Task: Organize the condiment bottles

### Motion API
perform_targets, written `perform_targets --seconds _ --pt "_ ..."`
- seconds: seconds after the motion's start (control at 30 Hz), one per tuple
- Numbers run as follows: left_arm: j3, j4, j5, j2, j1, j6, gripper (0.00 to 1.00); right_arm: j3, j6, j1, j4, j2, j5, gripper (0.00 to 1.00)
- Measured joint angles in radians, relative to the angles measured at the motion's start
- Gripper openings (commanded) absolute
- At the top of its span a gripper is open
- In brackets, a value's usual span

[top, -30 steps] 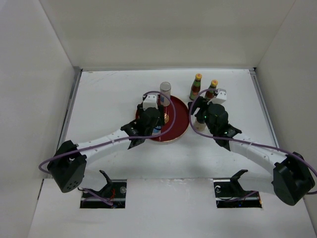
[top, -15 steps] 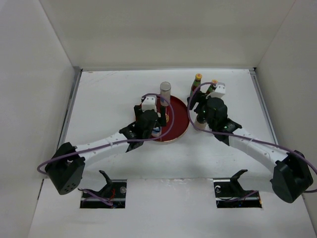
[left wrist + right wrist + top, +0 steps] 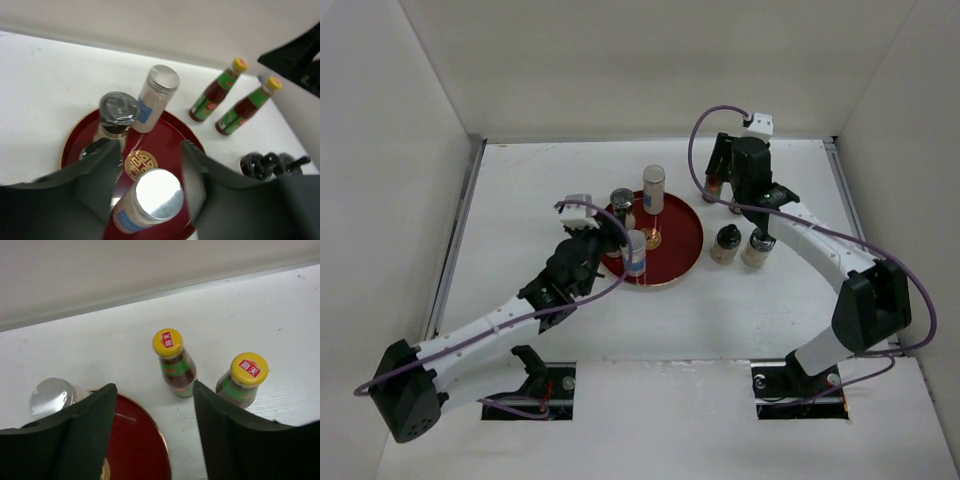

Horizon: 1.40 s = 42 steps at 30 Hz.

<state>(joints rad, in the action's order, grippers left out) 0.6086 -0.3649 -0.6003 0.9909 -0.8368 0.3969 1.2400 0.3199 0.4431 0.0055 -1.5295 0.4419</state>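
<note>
Starting on the left: the left gripper (image 3: 147, 150) is raised well above the left part of the red tray (image 3: 682, 240), which sits around the middle of the bench (image 3: 530, 220). A short silver-capped jar (image 3: 150, 200) with a blue label stands on the tray beyond and below the fingers. They're well clear of it and aren't holding it.

Two more are further back on the tray, both upright: a grey-capped shaker (image 3: 117, 112) on the left and a tall silver-capped jar (image 3: 155, 95) by the far rim.

Just right of the tray, two black-capped shakers (image 3: 725, 243) stand side by side on the bench. Behind those, toward the far edge, are two sauce bottles (image 3: 175, 360) with yellow caps and green labels, near each other but not touching. The right gripper (image 3: 152, 387) hangs above them with its fingers spread wide and nothing in it.
</note>
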Motion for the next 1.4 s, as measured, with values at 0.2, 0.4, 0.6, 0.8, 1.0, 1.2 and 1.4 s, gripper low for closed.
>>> perform_targets --seconds 0.2,0.4,0.6,0.8,1.0,1.2,1.4 --pt "-0.165 -0.054 -0.057 -0.180 0.106 0.046 0.35 0.126 -0.034 -0.025 -0.081 -0.123 0.003 0.81" --pt "-0.217 -0.066 -0.068 -0.199 0.185 0.121 0.39 0.221 -0.053 -0.026 -0.137 -0.232 0.001 0.78" --pt "-0.231 -0.069 -0.016 -0.166 0.237 0.176 0.40 0.269 -0.077 -0.036 -0.156 -0.285 0.006 0.75" --pt "-0.236 -0.074 0.019 -0.136 0.268 0.213 0.42 0.297 -0.097 -0.053 -0.155 -0.328 0.011 0.62" --pt "-0.236 -0.083 0.033 -0.122 0.276 0.225 0.42 0.311 -0.108 -0.069 -0.154 -0.362 0.010 0.54" --pt "-0.236 -0.100 0.040 -0.094 0.278 0.232 0.42 0.315 -0.127 -0.069 -0.135 -0.365 0.009 0.54" --pt "-0.236 -0.104 0.057 -0.077 0.280 0.236 0.42 0.317 -0.138 -0.070 -0.108 -0.366 0.002 0.42"
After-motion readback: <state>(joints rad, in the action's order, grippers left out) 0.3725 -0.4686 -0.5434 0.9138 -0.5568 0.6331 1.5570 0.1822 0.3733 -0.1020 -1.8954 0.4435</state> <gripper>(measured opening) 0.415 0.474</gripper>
